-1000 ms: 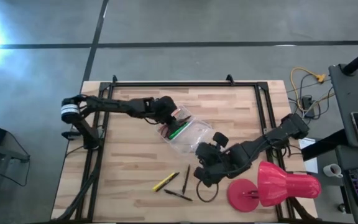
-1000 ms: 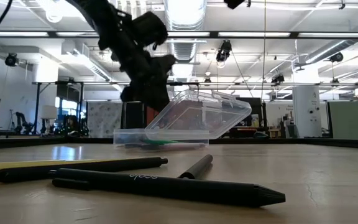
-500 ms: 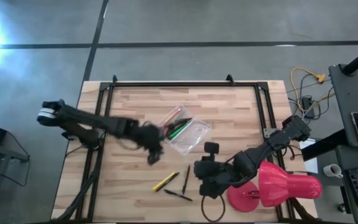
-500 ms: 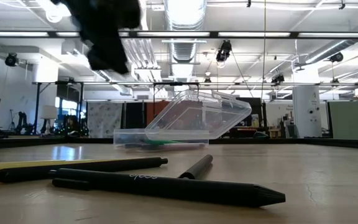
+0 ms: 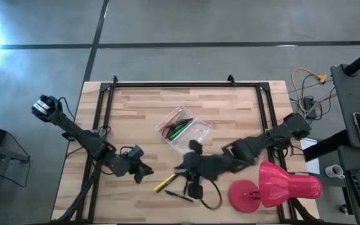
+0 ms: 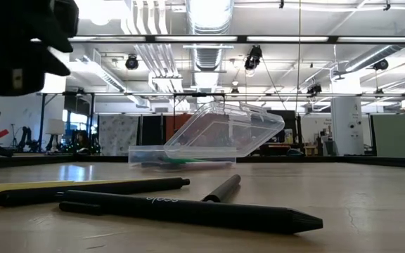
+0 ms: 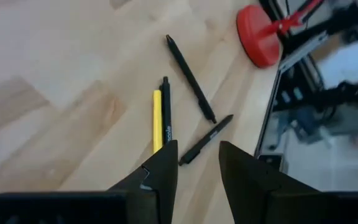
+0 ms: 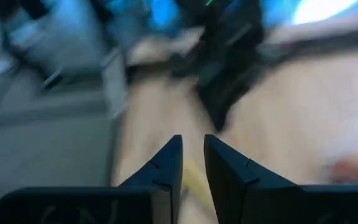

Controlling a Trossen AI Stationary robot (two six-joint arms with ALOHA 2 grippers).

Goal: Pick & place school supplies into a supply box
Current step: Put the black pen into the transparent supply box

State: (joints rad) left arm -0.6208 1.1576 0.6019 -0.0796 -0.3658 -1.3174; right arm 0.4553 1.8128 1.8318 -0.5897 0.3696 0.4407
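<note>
The clear supply box [image 5: 181, 127] sits mid-table with its lid [image 6: 223, 130] propped open; red-handled scissors and a green pen [image 5: 179, 131] lie inside. A yellow marker [image 5: 165, 182] and three dark pens [image 7: 191, 78] lie on the wood near the table's near edge. My left gripper [image 5: 141, 171], open and empty, hovers left of the marker [image 7: 157, 121]; it shows at the low view's top left [image 6: 20, 42]. My right gripper [image 5: 181, 170], open by a narrow gap [image 8: 191, 143], hangs over the pens and points toward the table's left.
A big red lamp [image 5: 280, 187] lies at the near right corner, its round base [image 7: 263, 37] close to the pens. A black metal frame [image 5: 167, 84] runs along the table's edges. A dark cable loop [image 5: 211, 203] hangs by the right arm.
My left gripper has left the supply box and swung quickly toward the table's near left, well above the table, left of the yellow marker. My right gripper has moved left from beside the lamp base to above the pens. The box and the pens have stayed in place.
</note>
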